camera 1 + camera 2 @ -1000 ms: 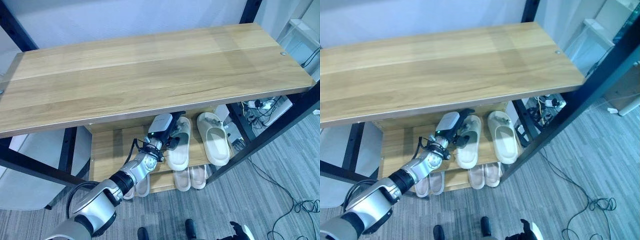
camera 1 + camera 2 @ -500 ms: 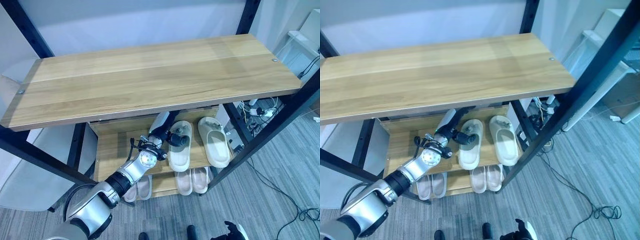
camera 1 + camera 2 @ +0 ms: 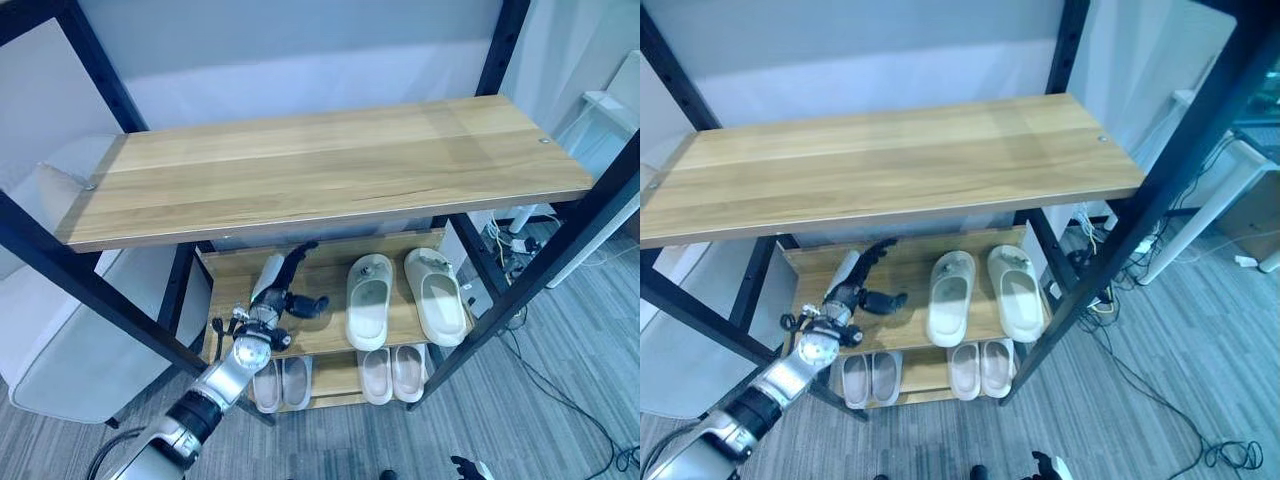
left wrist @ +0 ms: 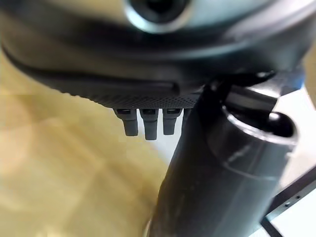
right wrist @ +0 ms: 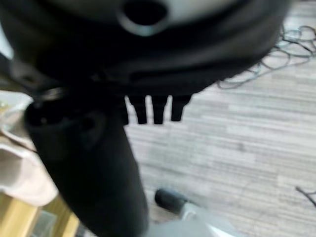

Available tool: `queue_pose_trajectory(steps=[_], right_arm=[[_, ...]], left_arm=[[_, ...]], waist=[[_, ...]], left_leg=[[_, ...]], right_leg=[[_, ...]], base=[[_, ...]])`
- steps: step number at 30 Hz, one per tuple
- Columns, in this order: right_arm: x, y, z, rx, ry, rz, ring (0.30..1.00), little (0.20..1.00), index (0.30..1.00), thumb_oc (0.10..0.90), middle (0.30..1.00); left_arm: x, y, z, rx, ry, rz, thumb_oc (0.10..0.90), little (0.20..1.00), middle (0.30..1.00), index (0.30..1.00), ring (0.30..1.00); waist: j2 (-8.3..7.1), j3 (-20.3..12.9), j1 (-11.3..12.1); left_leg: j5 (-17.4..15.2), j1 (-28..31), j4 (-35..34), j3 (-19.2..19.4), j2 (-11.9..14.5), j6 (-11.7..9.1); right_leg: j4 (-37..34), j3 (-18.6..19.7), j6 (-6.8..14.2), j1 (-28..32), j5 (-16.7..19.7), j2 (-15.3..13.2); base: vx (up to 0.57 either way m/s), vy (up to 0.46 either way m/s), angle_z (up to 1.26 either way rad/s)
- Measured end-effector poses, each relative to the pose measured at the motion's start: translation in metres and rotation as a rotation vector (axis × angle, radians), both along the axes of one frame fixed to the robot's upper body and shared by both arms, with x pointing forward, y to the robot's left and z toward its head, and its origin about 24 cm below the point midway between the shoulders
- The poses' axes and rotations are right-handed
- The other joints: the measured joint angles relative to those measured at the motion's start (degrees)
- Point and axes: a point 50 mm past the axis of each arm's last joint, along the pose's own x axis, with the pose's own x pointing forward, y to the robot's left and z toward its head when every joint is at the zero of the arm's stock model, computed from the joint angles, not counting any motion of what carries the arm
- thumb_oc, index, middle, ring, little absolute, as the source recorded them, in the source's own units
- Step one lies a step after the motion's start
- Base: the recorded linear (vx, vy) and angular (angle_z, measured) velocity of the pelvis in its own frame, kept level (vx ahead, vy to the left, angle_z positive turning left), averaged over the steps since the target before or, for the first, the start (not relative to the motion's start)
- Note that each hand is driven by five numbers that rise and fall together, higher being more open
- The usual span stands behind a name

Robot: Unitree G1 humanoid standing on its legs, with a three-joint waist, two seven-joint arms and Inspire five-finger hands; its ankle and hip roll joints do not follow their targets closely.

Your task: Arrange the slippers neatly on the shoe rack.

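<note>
**A:** ok so what's closest to the camera? The top shelf, a broad wooden board. Down below there's the floor (image 3: 560, 400), grey wood-look planks, with a tangle of wires (image 3: 515, 240) off to the right behind the rack's black post.

**B:** yep. Then the bottom shelf (image 3: 335, 375) of the shoe rack (image 3: 60, 265) has two pairs of pale slippers side by side, a left lower pair (image 3: 281, 383) and a right lower pair (image 3: 393, 372), toes pointing in toward the back.

**A:** and the left hand (image 3: 283, 290)?

**B:** it's on the middle shelf (image 3: 235, 275), over the left half. Fingers are stretched out fairly straight, reaching toward the back, thumb sticking out to the right. Not wrapped around anything. In the left wrist view you can see the fingertips (image 4: 144, 123) straight in a row with bare wood beyond them.

**A:** so it's not touching the cream slippers (image 3: 405, 297)?

**B:** nope, there's a clear gap of bare shelf between the thumb and the nearer one. That cream pair sits on the right half of the middle shelf, soles down, the two near each other, the right one angled a bit outward.

**A:** right hand (image 5: 148, 106)?

**B:** shows in its own wrist view, fingers look straight and loose, nothing in them, just floor past them.

**A:** and furthest back?

**B:** the pale wall (image 3: 300, 60) behind the rack.
</note>
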Motion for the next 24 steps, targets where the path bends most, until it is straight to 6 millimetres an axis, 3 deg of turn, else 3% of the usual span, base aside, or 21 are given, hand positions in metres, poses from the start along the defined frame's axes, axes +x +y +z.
queue_pose_trajectory(steps=[6, 15, 24], right_arm=[[-0.008, 0.004, -0.002, 0.013, 0.017, -0.01, 0.9, 0.9, 0.9, 0.8, 0.9], [-0.008, 0.004, -0.003, 0.027, 0.021, -0.013, 0.9, 0.9, 0.9, 0.8, 0.9], [-0.009, 0.004, -0.003, 0.031, 0.016, -0.037, 0.9, 0.9, 0.9, 0.8, 0.9]], left_arm=[[-0.005, -0.008, -0.004, 0.042, 0.003, -0.05, 0.8, 0.9, 0.9, 0.9, 0.9], [-0.027, -0.054, -0.026, 0.07, 0.094, -0.264, 0.8, 0.9, 0.9, 0.9, 0.9], [-0.031, -0.054, -0.035, 0.096, 0.121, -0.271, 0.8, 0.9, 0.9, 0.9, 0.9]], waist=[[-0.77, -1.4, 0.0], [-1.12, -1.8, -0.2], [-0.59, -2.1, -1.2]], left_leg=[[0.0, 0.0, 0.0, 0.0, 0.0, 0.0], [0.0, 0.4, 0.0, 0.3, 0.1, 0.0], [0.0, 0.6, 0.0, 0.4, 0.1, 0.0]], right_leg=[[0.0, 0.0, 0.0, 0.0, 0.0, 0.0], [0.0, 0.1, 0.0, 0.1, 0.0, 0.1], [0.0, 0.2, 0.0, 0.1, 0.0, 0.1]], base=[[0.0, 0.0, 0.0], [-0.02, -0.013, -0.01], [0.0, 0.0, 0.0]])
